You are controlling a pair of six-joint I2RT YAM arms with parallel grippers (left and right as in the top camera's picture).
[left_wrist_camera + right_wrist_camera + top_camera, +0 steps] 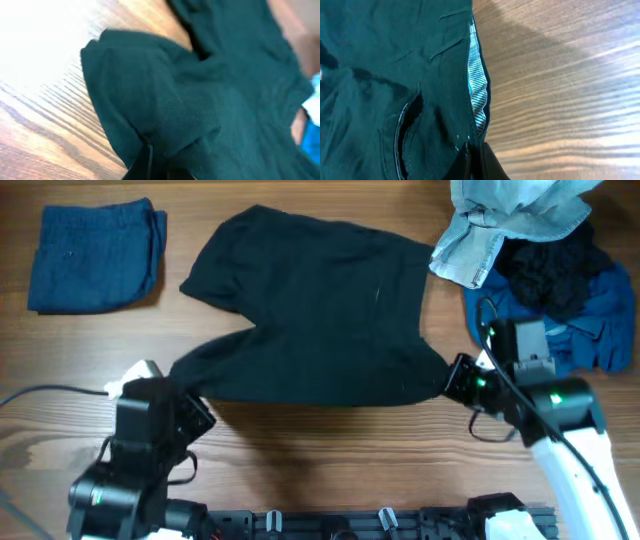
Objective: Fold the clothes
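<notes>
Far left of the brown wood-grain table (300,450) sat a dark blue fabric garment (95,255), folded into a neat square, well apart from everything else. Down at the near left, the left gripper (200,408) was clamped tight on a leg hem of the plain black shorts (310,320). In the left wrist view the dark cloth (165,100) bunched up right where the fingers met at the bottom edge.

The shorts themselves were held up off the table along the near side, with only the far part lying on it, and that left leg was pulled out toward the arm.

Over at the shorts' right edge, the right gripper (452,380) was pinched closed on the fabric too. Its wrist view showed the jaws nipping the edge, just below a strip of striped lining (477,95) and beside a pocket opening (407,125).

Far right was the heap: a crumpled pale-blue denim piece (500,220) on top, a black bundle (545,270) under it, and a royal-blue garment (600,330) at the bottom.
</notes>
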